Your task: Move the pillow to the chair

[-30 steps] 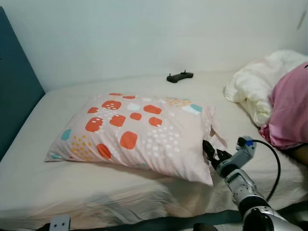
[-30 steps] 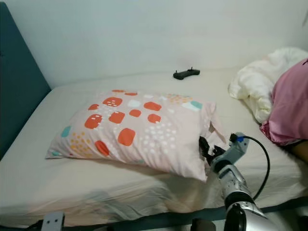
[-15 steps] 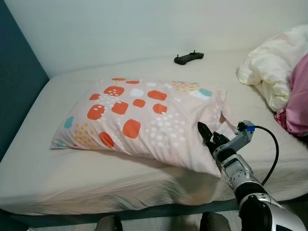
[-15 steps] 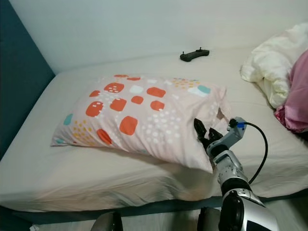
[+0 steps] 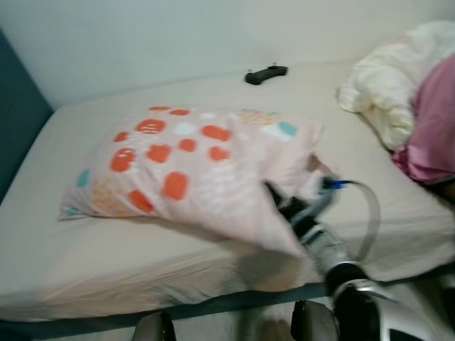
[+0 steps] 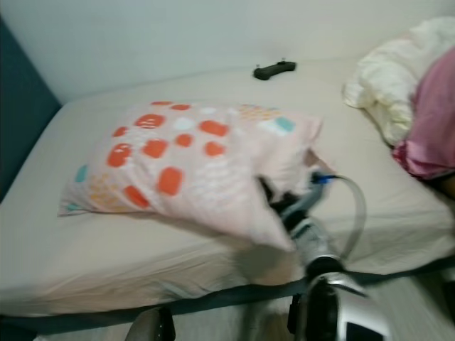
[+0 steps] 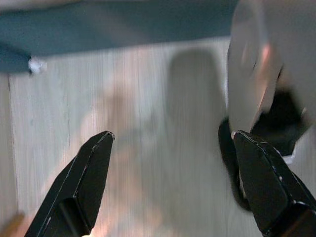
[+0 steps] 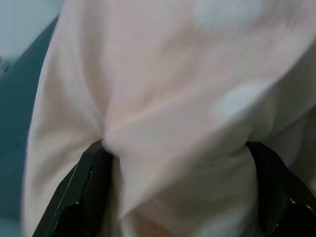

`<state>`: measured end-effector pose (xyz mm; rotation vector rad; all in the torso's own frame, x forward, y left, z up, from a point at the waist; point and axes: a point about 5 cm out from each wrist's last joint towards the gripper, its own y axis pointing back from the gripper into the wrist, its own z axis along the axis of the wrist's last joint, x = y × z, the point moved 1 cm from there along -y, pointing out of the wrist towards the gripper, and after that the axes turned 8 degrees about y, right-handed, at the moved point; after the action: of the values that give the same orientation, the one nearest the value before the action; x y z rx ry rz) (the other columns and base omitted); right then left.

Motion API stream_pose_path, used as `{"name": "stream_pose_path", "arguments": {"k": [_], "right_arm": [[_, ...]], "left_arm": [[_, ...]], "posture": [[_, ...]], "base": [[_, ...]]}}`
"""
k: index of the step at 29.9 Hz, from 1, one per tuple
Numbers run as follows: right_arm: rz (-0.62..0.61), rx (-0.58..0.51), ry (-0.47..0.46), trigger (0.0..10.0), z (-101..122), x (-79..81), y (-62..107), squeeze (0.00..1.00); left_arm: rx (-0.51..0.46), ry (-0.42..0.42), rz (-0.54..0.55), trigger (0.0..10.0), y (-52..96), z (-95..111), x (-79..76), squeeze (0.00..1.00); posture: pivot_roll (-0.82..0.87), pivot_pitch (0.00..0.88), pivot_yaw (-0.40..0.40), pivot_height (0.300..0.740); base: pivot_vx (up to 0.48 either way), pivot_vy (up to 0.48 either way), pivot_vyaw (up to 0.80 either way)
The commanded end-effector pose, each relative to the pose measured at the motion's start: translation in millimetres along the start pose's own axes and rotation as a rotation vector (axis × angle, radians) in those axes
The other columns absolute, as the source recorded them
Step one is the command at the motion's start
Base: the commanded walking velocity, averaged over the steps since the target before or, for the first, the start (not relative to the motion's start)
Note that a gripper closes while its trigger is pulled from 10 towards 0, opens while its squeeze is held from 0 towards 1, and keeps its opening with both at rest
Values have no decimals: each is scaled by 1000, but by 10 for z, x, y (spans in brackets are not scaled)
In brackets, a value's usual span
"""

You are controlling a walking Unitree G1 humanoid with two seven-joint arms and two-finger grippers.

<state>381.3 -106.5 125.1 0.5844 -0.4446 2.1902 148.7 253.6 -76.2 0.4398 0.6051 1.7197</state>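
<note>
while the pillow lies on the bed, its near right corner is bunched between the right gripper fingers, jaws open around it. left gripper hangs spread wide over floor.

Bare mattress lies open left of and in front of the pillow. A controller sits behind the pillow, and bedding crowds its right.

pale pink pillow with orange, white, teal patches, lying flat on bed, near corner between open right gripper fingers
</note>
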Motion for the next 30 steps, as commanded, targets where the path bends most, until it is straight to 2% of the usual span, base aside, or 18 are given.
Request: {"name": "stream_pose_path", "arguments": {"k": [1, 6, 7, 12, 15, 20, 25, 27, 30], "right_arm": [[18, 100, -10, 10000, -212, 72, -30, 0], [-45, 108, -12, 10000, -272, 47, -25, 0], [-93, 91, -20, 0, -263, -2, 1, 0], [-150, 31, -28, 0, -184, -102, 71, 0], [-128, -18, -27, 0, -71, -133, 103, 0], [-79, -34, -6, 0, -5, -116, 106, 0], [80, -54, 40, 0, 75, 56, 11, 0], [105, -46, 49, 0, 77, 88, -7, 0], [188, -14, 106, 0, 28, 260, -117, 0]], "left_arm": [[36, -17, 5, 10000, 68, -106, 55, 0], [32, -12, 11, 10000, 62, -94, 62, 0], [36, -11, 14, 10000, 59, -95, 63, 0], [46, -6, 20, 10000, 54, -109, 53, 0], [56, 3, 27, 10000, 27, -100, 27, 0], [67, 10, 31, 10000, -21, -72, -19, 0], [76, 25, 36, 10000, -119, 14, -114, 0], [78, 27, 36, 10000, -129, 22, -124, 0], [99, 36, 42, 10000, -159, 29, -165, 0]], "posture": [[211, 300, 98, 415], [207, 292, 92, 415], [195, 280, 84, 415], [186, 268, 76, 415], [157, 233, 58, 415], [139, 205, 44, 415], [97, 126, 7, 415], [97, 126, 7, 415], [64, 65, -13, 415]], "base": [[0, 0, 0], [0, 0, 0], [0, 0, 0], [0, 0, 0], [0, 0, 0], [0, 0, 0], [0, 0, 0], [0, 0, 0], [0, 0, 0]]}}
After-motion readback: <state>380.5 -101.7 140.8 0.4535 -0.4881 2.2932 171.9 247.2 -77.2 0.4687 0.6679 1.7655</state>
